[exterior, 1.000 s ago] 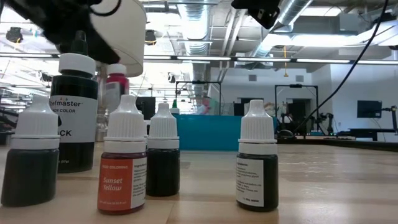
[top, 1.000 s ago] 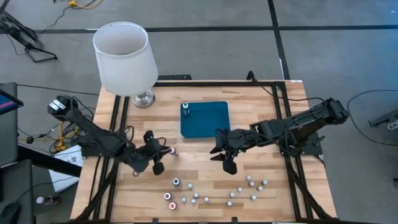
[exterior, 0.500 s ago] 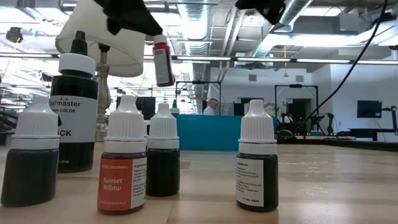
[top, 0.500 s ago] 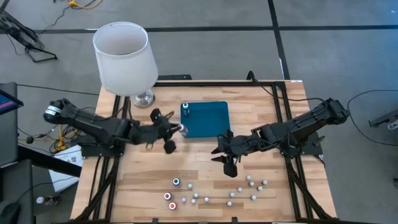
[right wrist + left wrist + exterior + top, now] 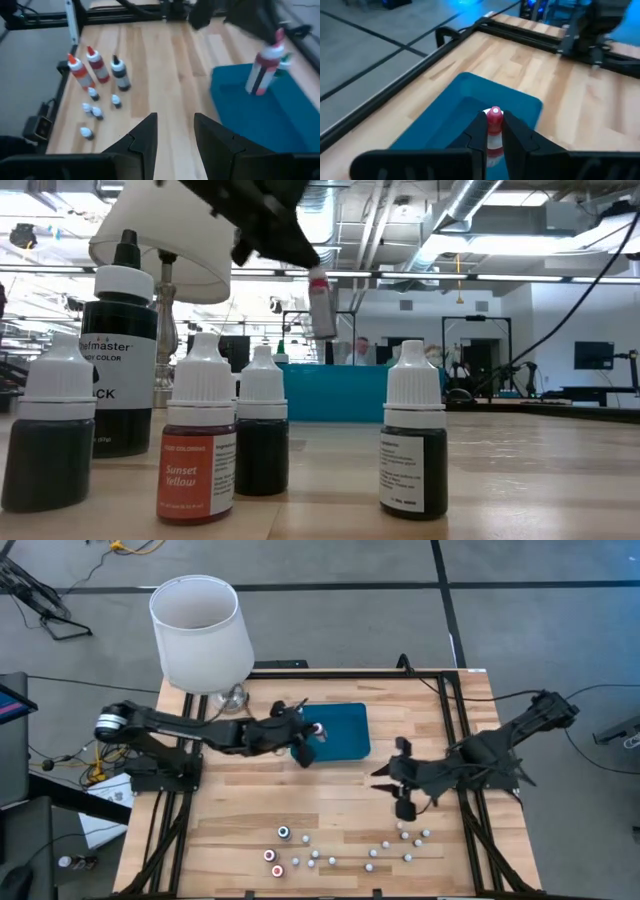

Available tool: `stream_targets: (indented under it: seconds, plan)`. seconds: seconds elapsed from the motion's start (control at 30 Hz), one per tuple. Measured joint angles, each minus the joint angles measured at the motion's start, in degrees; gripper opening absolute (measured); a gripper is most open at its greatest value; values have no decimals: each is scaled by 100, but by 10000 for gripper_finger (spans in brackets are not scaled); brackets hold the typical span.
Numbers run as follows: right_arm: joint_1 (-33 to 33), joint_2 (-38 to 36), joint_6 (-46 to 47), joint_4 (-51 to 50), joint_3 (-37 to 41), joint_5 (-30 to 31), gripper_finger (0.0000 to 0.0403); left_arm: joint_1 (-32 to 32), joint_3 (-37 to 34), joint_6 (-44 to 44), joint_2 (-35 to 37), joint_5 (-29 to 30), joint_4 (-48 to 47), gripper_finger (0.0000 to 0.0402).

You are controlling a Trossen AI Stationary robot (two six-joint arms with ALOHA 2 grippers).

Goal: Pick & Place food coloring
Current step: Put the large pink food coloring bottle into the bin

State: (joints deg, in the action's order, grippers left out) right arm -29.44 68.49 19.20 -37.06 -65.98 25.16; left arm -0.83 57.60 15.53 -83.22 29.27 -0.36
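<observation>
A red food coloring bottle (image 5: 317, 728) is gripped between the fingers of the left hand (image 5: 308, 730) and is held in the air above the left part of the teal tray (image 5: 345, 735), on the far side of the tabletop (image 5: 250, 810). The right hand (image 5: 398, 790) is held with its fingers apart and empty, right of the tray, above the bare tabletop

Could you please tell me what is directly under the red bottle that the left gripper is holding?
The teal tray lies under the red bottle, which the left gripper holds above it. The gripper covers the tray's near-left corner.
</observation>
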Motion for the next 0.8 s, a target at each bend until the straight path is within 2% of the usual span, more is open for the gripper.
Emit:
stream_targets:
  seconds: [0.2, 0.3, 0.53, 0.8]
  plan:
    - [-14, -417, 92, -178, -3, 373, 118, 377, 623, -346, -719, -78, -158, 25]
    - [58, -527, 224, -281, -2, 639, 118, 728, 791, -495, -951, -384, -144, 26]
    - [185, -600, 563, -349, -2, 799, 118, 1510, 870, -633, -1075, -1100, -217, 26]
    - [433, -581, 625, -337, -2, 796, 118, 1916, 870, -912, -1071, -1685, -500, 27]
